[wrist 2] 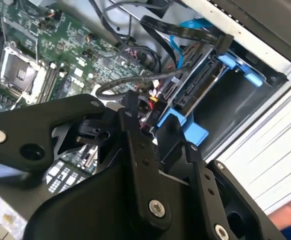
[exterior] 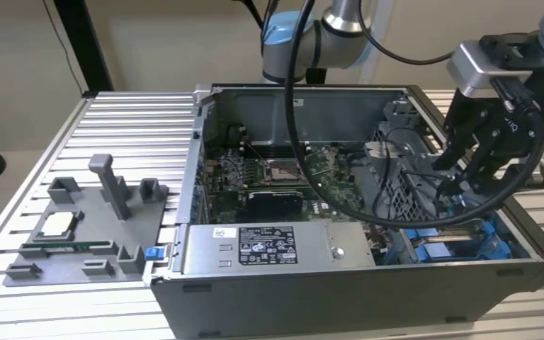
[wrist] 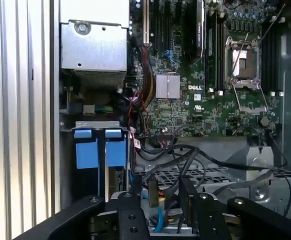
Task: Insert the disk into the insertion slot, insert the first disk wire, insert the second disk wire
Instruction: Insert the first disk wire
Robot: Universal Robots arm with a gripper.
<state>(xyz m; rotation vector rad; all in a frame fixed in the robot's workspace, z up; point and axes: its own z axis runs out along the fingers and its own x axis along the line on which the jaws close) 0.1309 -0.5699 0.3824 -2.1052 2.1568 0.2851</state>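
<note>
Disk step looks done. The disk (wrist 2: 195,90) sits in its blue frame inside the insertion slot (exterior: 433,248), at the near corner of the open computer case (exterior: 348,297) on the exterior view's right. Step in hand, by my read, is the first disk wire.

The gripper (exterior: 461,173) hangs low inside the case, just above the slot, among loose black cables. In the second wrist view it is close beside the disk's connector edge. A red-and-black wire bundle (wrist 2: 151,102) is touching or just short of that edge, can't tell which. The gripper is released, not clenched on a plug.

A black flat cable (wrist 2: 185,31) with its plug lies past the disk and seems unplugged. The motherboard (exterior: 282,177) is left of the slot, and the power-supply box (exterior: 263,248) runs along the near wall.

The next move, as I judge it, calls for a plug squared to the connector edge, a straight push, and clearance from the tangle so nothing snags.
</note>
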